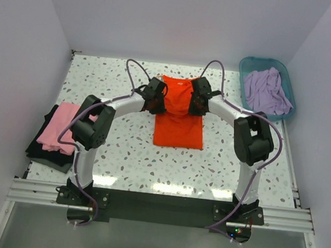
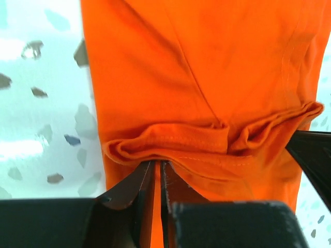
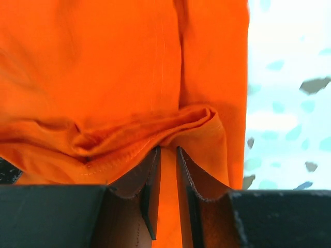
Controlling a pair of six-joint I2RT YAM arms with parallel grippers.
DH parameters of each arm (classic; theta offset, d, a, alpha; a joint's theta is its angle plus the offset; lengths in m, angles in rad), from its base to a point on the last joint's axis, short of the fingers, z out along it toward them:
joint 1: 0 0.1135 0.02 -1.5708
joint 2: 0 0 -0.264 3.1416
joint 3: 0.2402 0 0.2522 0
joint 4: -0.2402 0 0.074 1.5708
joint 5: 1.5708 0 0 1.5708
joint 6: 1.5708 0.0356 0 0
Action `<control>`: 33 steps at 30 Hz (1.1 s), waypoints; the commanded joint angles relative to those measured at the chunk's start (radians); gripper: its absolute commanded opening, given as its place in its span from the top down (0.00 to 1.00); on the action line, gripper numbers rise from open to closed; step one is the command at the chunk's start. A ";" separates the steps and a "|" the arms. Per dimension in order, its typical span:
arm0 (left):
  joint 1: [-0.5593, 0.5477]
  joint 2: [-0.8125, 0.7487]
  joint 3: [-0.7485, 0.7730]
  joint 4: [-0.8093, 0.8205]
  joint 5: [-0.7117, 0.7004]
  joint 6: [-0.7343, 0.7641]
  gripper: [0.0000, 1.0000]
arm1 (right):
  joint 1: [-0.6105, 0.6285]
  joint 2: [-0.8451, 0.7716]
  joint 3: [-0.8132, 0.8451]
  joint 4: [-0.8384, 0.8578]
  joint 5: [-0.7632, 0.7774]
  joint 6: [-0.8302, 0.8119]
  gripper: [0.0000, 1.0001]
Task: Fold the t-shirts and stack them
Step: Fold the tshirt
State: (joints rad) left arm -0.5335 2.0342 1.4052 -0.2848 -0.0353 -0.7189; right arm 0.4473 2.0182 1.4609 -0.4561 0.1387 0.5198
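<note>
The orange t-shirt (image 1: 180, 115) lies in the middle of the table, its far part lifted and bunched between the two grippers. My left gripper (image 1: 157, 97) is shut on the shirt's left edge; in the left wrist view the jaws pinch a fold of orange cloth (image 2: 170, 150). My right gripper (image 1: 199, 97) is shut on the right edge; its jaws hold a fold of cloth (image 3: 155, 134). The near part of the shirt rests flat on the table. A pink shirt (image 1: 58, 126) lies on a black shirt (image 1: 39, 146) at the left edge. A lavender shirt (image 1: 267, 90) lies in the basket.
The teal plastic basket (image 1: 247, 64) stands at the far right corner. The pink and black stack sits at the left edge of the speckled table (image 1: 121, 155). White walls enclose the table on three sides.
</note>
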 commanded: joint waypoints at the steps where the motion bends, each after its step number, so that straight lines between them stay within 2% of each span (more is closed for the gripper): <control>1: 0.029 0.021 0.070 0.029 0.011 0.018 0.86 | -0.021 0.025 0.088 -0.013 0.021 -0.020 0.77; 3: 0.041 0.030 0.080 0.050 0.021 0.022 0.81 | -0.032 0.039 0.108 -0.007 0.016 -0.018 0.77; 9: 0.069 0.087 0.132 0.072 0.067 0.019 0.75 | -0.055 0.129 0.160 -0.016 -0.001 -0.018 0.77; 15: 0.084 0.112 0.144 0.073 0.071 0.016 0.74 | -0.082 0.145 0.138 0.008 -0.007 -0.007 0.74; 23: 0.093 0.136 0.144 0.044 0.052 0.010 0.79 | -0.128 0.126 0.113 0.008 0.007 0.009 0.74; 28: 0.098 0.127 0.155 0.044 0.054 0.015 0.80 | -0.148 0.097 0.095 0.013 -0.042 0.025 0.74; 30: 0.101 0.115 0.161 0.048 0.061 0.024 0.80 | -0.148 0.071 0.087 0.023 -0.063 0.022 0.71; 33: 0.104 0.071 0.166 0.071 0.084 0.042 0.68 | -0.148 0.007 0.087 0.011 -0.056 0.013 0.60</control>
State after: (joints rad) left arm -0.4450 2.1559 1.5299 -0.2485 0.0280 -0.7105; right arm 0.3092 2.1132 1.5574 -0.4267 0.0761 0.5423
